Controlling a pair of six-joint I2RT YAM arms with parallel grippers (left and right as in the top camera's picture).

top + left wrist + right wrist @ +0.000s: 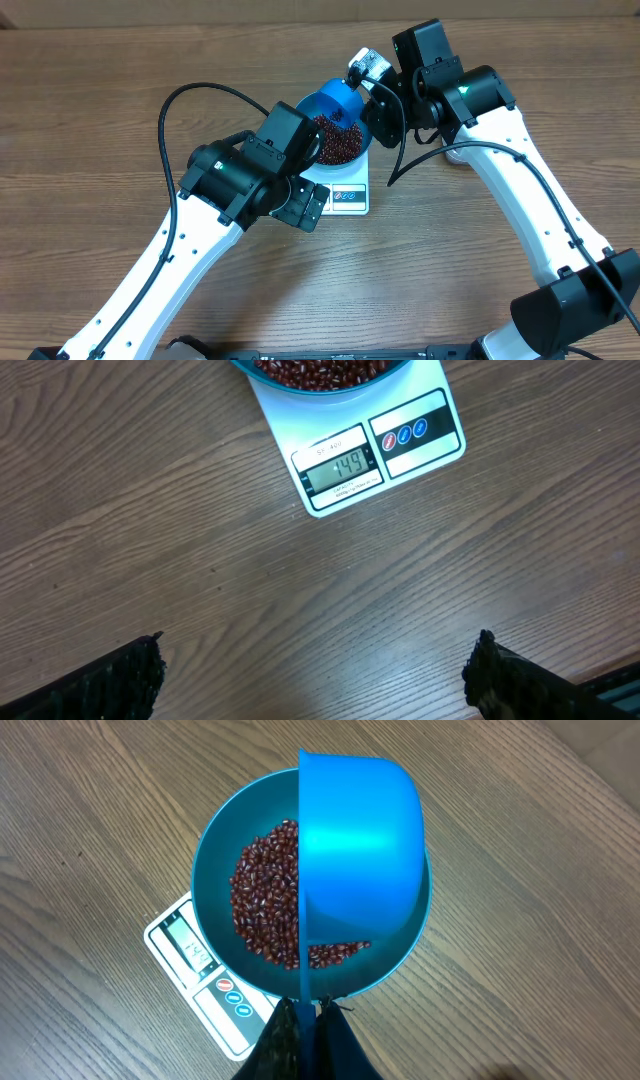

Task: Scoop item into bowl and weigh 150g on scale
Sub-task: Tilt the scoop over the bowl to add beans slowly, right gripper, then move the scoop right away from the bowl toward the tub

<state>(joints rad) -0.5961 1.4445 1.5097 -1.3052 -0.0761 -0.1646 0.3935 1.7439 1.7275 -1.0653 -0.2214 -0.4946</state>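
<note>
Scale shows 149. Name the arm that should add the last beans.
Right. The right fingers are shut on the blue scoop, held on edge directly over the bowl of beans on the scale. The left fingers are open and empty, away from the bowl.

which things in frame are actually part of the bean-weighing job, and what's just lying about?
In the job:
- red-brown beans
- blue bowl, sitting on the white kitchen scale
- blue scoop, gripped by the right gripper above the bowl
- left gripper, open and holding nothing

Just there:
- wooden table
</note>
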